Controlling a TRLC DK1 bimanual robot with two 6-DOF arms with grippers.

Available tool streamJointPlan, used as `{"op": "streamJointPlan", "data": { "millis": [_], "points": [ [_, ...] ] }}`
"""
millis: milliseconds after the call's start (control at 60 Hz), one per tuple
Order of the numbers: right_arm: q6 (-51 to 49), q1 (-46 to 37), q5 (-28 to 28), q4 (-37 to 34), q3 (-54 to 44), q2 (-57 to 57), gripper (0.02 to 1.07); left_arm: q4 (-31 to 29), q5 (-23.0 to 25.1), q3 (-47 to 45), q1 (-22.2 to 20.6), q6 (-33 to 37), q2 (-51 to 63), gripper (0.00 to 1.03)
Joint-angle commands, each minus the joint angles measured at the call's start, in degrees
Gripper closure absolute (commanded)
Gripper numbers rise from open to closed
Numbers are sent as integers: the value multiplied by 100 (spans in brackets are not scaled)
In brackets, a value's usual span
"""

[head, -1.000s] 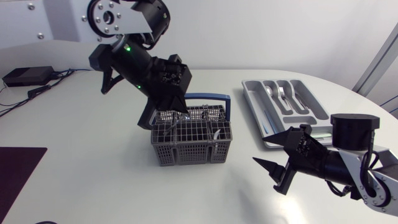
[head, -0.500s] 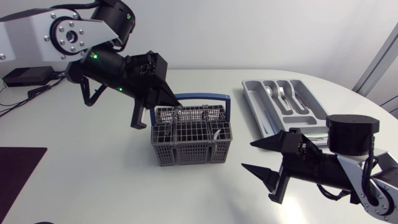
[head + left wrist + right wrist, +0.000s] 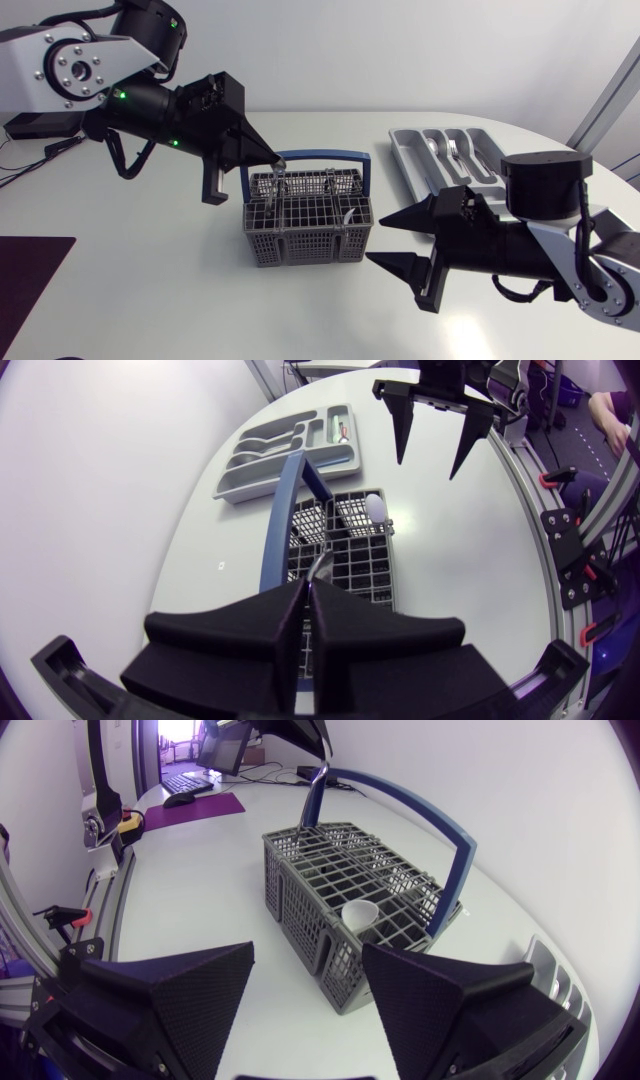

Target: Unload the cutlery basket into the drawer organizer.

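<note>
left hand (image 3: 274, 160) pinched shut on a utensil (image 3: 318, 566), lower end inside cutlery basket (image 3: 310, 235) | right hand (image 3: 379, 240) wide open, empty, beside basket | drawer organizer (image 3: 402, 150) beyond basket | we expect the tip could snag the grid and tilt the basket, or the utensil could slip from the thin pinch

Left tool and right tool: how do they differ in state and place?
The left tool is shut on a cutlery piece; the right tool is open and empty. The left tool hangs over the cutlery basket; the right tool is beside it, apart, pointing at it. Both are matte black.
</note>
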Motion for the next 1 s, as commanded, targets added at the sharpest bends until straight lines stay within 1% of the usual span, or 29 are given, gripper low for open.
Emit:
{"op": "streamJointPlan", "data": {
  "millis": [0,117,267,333,383,433,500,567,667,700,800,883,983],
  "points": [
    [291,66,14,-112,226,37,29,165,124,-183,36,-286,-245,96],
    [396,83,14,-147,314,11,29,420,212,-306,53,-655,-438,96],
    [572,92,23,-139,420,-42,29,842,212,-473,1,-1252,-737,96],
    [651,83,76,-95,455,-86,29,1220,203,-535,-26,-1841,-799,96],
    [721,83,137,-33,481,-86,29,1299,203,-579,-105,-2131,-860,96],
    [774,92,225,20,499,-112,29,1308,194,-649,-281,-2360,-948,96],
    [915,92,392,231,490,-130,29,1484,89,-702,-448,-2878,-992,96],
    [932,162,691,380,481,-191,29,1686,-245,-728,-702,-3485,-974,96],
    [1011,391,1122,556,446,-384,29,1870,-412,-737,-878,-4188,-930,96],
    [1011,488,1368,679,402,-481,29,1914,-570,-737,-1001,-4399,-922,96],
    [1011,786,1983,907,332,-674,30,2213,-1027,-772,-1283,-4847,-913,96],
    [976,1068,2572,1180,261,-806,35,2310,-1291,-719,-1458,-5084,-842,96],
    [862,1375,3214,1549,209,-806,36,2407,-1678,-631,-1678,-5339,-755,96]
  ]
}}
